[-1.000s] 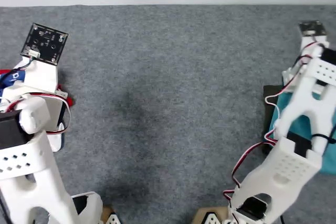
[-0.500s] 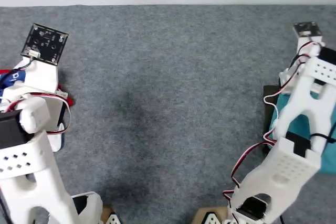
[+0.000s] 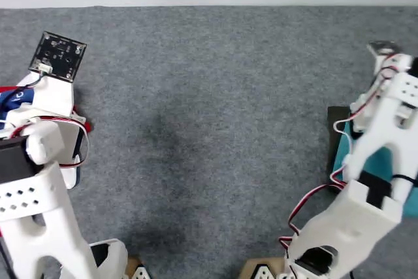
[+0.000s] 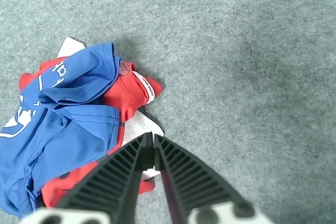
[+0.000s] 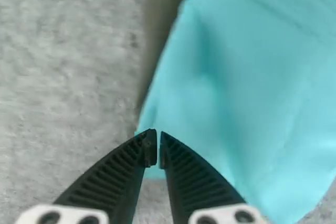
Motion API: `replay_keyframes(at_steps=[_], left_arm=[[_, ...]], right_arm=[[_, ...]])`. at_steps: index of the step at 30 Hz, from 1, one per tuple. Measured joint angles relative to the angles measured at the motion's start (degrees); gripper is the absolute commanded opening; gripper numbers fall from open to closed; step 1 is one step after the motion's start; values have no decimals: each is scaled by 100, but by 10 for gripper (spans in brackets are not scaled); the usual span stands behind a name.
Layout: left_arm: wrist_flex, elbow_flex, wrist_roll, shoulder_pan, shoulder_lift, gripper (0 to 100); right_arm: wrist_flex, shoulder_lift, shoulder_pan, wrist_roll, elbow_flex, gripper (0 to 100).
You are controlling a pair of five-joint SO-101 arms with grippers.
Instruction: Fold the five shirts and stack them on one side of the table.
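i have the left gripper point(image 4: 153, 143) hanging over a loose pile at the left side of the table point(image 3: 209, 96), its jaws together with nothing between them; the pile is a blue shirt point(image 4: 68, 124) crumpled on top of a red shirt point(image 4: 128, 90), with a bit of a white shirt point(image 4: 145, 128) poking out beneath, right under the tips; the right gripper point(image 5: 153, 142) is also closed, its tips over the near edge of a teal shirt point(image 5: 247, 93) that lies flat on a darker shirt point(image 5: 163, 9) at the right side of the table; i cannot see any cloth caught between those jaws; these shirts are light, soft and limp, so i expect them to sag, drag on the rough grey cover and pull a neighbour along if layers get pinched together; i judge the best hold to be a single layer at a hem, collar or shoulder seam, with one corner for each arm so the cloth can spread; compared with a second ago, the right arm has moved toward the near edge of the table and now hides more of the teal shirt in the high view, while the left arm has barely shifted; the pile looks unchanged.
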Motion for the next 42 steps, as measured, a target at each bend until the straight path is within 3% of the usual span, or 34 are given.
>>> replay_keyframes(at_steps=[12,17,23,34,42], left_arm=[[0,0,0,0,0,5],[0,0,0,0,0,5],[0,0,0,0,0,5],[0,0,0,0,0,5],[0,0,0,0,0,5]], right_arm=[[-167,466,431,-18,1292,9],[-967,1029,343,-26,1916,9],[-826,1090,-53,-176,1925,9],[-360,-545,-35,70,1934,9],[-2295,-1002,1020,818,1943,9]])
